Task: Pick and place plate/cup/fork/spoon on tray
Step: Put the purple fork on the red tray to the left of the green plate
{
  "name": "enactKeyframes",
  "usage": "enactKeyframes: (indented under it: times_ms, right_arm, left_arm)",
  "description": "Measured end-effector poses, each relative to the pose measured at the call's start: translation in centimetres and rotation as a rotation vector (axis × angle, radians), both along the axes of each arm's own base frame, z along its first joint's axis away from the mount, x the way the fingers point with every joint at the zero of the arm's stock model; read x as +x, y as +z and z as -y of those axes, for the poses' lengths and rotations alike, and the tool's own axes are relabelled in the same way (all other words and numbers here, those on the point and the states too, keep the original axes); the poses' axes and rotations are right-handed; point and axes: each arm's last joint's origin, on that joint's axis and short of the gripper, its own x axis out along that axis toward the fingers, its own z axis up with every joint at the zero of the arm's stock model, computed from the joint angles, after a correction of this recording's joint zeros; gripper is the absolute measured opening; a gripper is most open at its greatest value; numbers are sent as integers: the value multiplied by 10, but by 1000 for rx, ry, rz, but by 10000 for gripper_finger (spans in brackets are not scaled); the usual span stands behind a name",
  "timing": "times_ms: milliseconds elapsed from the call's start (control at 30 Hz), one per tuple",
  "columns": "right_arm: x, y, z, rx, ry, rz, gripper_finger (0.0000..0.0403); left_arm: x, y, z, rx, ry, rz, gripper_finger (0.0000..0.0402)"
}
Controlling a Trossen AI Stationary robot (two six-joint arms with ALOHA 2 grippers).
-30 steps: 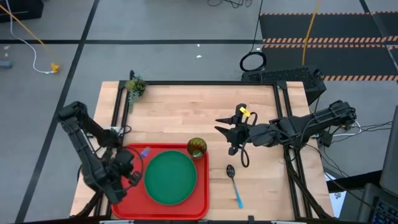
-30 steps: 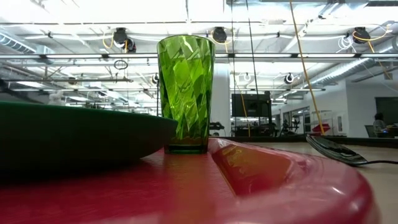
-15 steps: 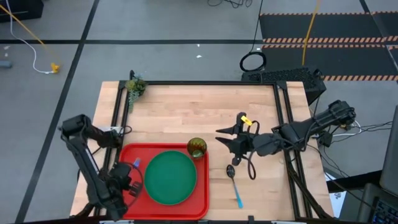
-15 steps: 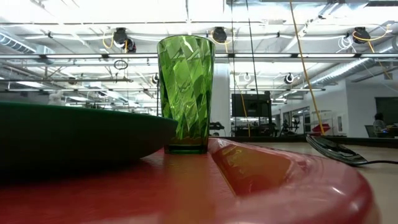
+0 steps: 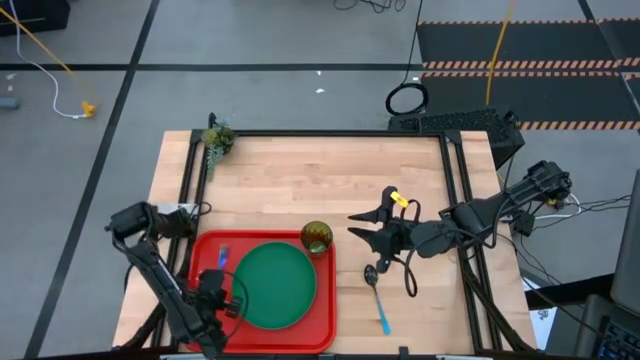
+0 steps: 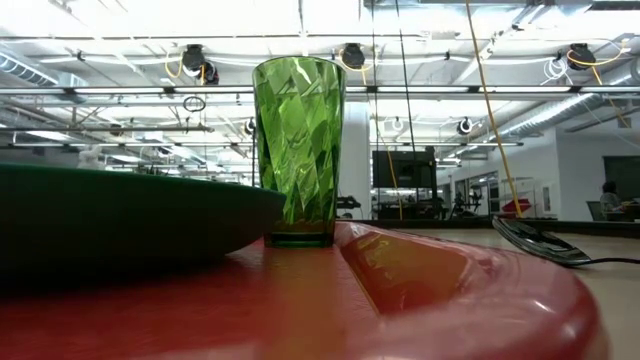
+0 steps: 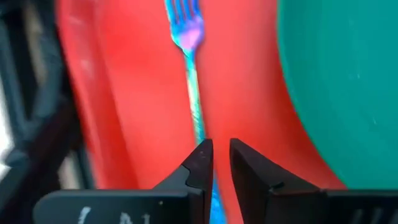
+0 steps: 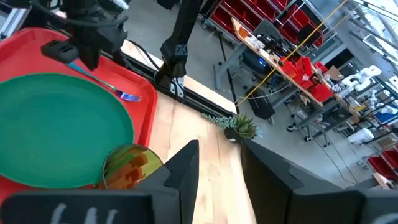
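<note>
The red tray [image 5: 320, 300] lies at the table's near left. On it sit the dark-green plate [image 5: 272, 285] and, in its far right corner, the green cup [image 5: 317, 237], standing upright [image 6: 298, 150]. My left gripper [image 5: 219, 274] is over the tray's left strip, shut on the light-blue fork [image 5: 222, 257], whose tines [image 7: 183, 12] point to the far edge. The spoon [image 5: 376, 295] lies on the wood right of the tray. My right gripper [image 5: 363, 228] is open and empty above the table, just beyond the spoon's bowl. My left gripper pinches the fork's handle [image 7: 198, 127] between its two fingers, well back from the tines. The fingers come from the table's near side, slanting down, roughly along the fork. The fork stretches out over the tray floor left of the plate; whether its tines touch the tray I cannot tell.
A small plant sprig [image 5: 215, 140] lies at the table's far left corner. Black frame rails [image 5: 455, 190] run along the table's left, far and right sides. Bare wood [image 5: 300, 180] lies between the tray and the far rail.
My left gripper has gone toward the table's near edge over the tray's left strip, taking the fork along; the fork now lies lengthwise beside the plate. My right gripper has shifted a little toward the near edge, closer to the spoon.
</note>
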Motion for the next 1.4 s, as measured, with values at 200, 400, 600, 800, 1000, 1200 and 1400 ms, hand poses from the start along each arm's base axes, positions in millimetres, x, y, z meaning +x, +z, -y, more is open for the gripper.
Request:
enactKeyframes:
  times_ms: [200, 400, 600, 800, 1000, 1200, 1400]
  right_arm:
    - [0, -3, 0, 39, -11, -1, 114]
    - [0, -10, -4, 59, 43, -18, 114]
    - [0, -17, -4, 50, 42, -38, 114]
    - [0, -22, -4, 29, 47, -53, 114]
    - [0, -22, -4, 28, 47, -55, 114]
    - [-1, -22, -7, 28, 56, -54, 114]
    - [-2, -22, -9, 28, 63, -54, 114]
  left_arm:
    - [2, -11, 6, -16, -1, -1, 42]
    - [0, 4, -1, -12, 13, 13, 35]
    - [-4, 8, -12, 75, 16, -52, 35]
    - [-8, -12, -23, 101, 18, -74, 35]
    - [-15, -36, -35, 98, 16, -78, 35]
    - [-13, -40, -38, 85, 14, -63, 35]
    - [-6, -43, -36, 40, -7, -42, 35]
